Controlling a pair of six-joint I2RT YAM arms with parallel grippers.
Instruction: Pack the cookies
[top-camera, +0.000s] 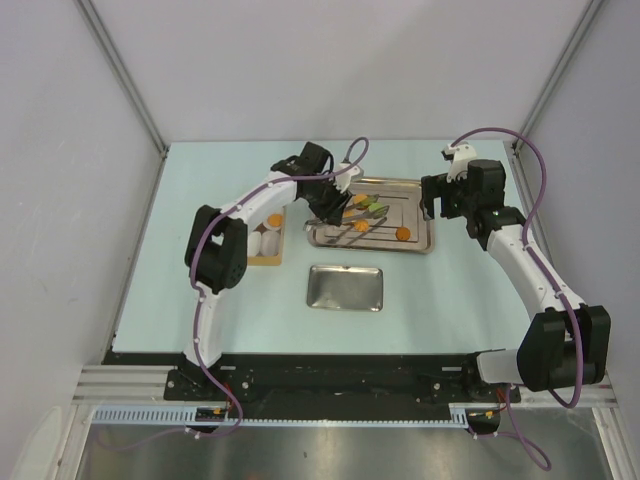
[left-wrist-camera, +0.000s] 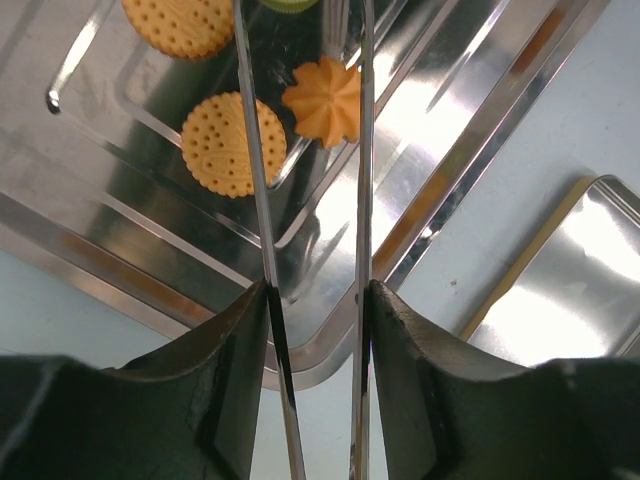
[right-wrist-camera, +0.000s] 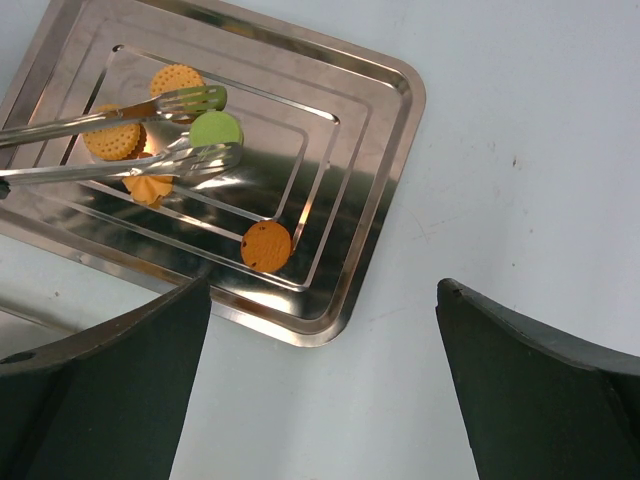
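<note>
My left end effector is pinching a pair of steel tongs. Both blades pass between its fingers and reach out over the large steel tray on the counter. In the right wrist view the tong tips sit on either side of the green cookie, one at its far edge and one at its near edge. I can't tell whether they are pressing on it or only bracketing it.

The other cookies lie flat in the same tray. Three orange ones are bunched beside and under the blades, and one orange cookie sits alone nearer the tray's corner. The right end effector hangs spread wide with nothing in it, just off the tray's right side.

I read this as the pick on the green one. The next move calls for a gentle squeeze — enough to clamp the disc by its rim without flicking it sideways on the slick steel — then a straight lift. After that I'd carry it toward the holder with white paper cups left of the tray, where one orange disc appears to sit already. The small steel tray nearer the bases is the other candidate, and I can't say which is meant.
</note>
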